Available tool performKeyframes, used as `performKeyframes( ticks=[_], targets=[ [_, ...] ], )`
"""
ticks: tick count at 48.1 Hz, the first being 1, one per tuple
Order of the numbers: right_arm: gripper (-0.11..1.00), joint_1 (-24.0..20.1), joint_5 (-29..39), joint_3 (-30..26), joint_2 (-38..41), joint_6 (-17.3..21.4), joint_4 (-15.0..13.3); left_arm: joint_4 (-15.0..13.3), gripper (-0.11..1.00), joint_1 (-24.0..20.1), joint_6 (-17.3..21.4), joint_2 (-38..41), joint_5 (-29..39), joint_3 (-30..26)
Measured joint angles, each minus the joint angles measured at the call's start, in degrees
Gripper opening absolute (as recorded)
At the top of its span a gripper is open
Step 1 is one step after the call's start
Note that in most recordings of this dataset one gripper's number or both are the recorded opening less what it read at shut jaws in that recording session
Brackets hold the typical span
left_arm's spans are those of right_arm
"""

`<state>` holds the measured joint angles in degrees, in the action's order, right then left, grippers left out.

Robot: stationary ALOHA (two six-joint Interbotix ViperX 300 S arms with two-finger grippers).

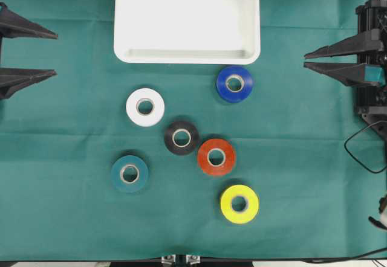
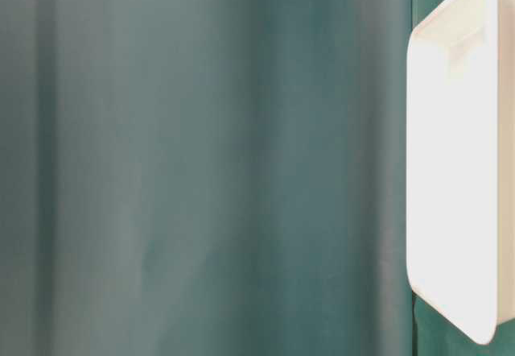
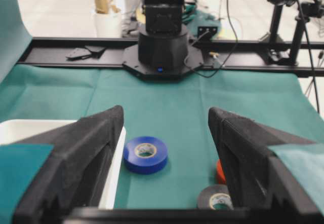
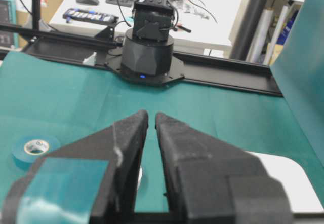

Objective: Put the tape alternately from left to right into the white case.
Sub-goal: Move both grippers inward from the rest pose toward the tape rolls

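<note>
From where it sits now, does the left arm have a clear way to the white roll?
Probably yes: the left hand is open, and only bare green cloth lies between it and the white roll.

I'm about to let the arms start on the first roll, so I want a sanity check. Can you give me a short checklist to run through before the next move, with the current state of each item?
1. White case free of rolls: ok, no roll in the part that shows.
2. All six rolls on the cloth: ok, blue, white, black, red-orange, teal, yellow.
3. Rolls lying flat, none stacked: ok, though black and red-orange nearly touch.
4. Left gripper open and holding nothing: ok.
5. Right gripper open: not ok, its jaws are nearly together.
6. Both arms back from the rolls: ok, at the side edges.
</note>
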<state>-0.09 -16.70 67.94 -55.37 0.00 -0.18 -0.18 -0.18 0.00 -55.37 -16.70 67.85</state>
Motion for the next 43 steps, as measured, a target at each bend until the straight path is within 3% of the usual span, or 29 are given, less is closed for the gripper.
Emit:
performKeyframes(
  ticks=[2, 8, 15, 35, 40, 43],
  targets=[
    [0.22, 0.0, 0.09, 0.0, 0.0, 0.26, -0.09, -0.09, 0.23, 0.0, 0.18, 0.0, 0.09, 0.09],
    [0.01, 0.09, 0.09, 0.18, 0.0, 0.53, 0.0, -0.97, 0.0, 0.26, -0.09, 0.7, 0.09, 0.7],
    [-0.02, 0.26, 0.09, 0.44, 0.0, 0.53, -0.09, -1.05, -0.1, 0.26, -0.26, 1.23, 0.09, 0.79],
    [-0.02, 0.44, 0.0, 0.53, 0.7, 0.79, -0.09, -1.05, -0.1, 0.35, -0.35, 2.55, 0.0, 0.79],
    [-0.02, 0.44, 0.09, 0.53, 0.97, 0.79, 0.0, -1.05, -0.03, 0.35, -0.35, 3.25, 0.0, 0.7],
    [0.04, 0.44, 0.0, 0.44, 1.14, 0.7, -0.09, -1.05, 0.05, 0.35, -0.26, 3.96, 0.0, 0.7]
  ],
)
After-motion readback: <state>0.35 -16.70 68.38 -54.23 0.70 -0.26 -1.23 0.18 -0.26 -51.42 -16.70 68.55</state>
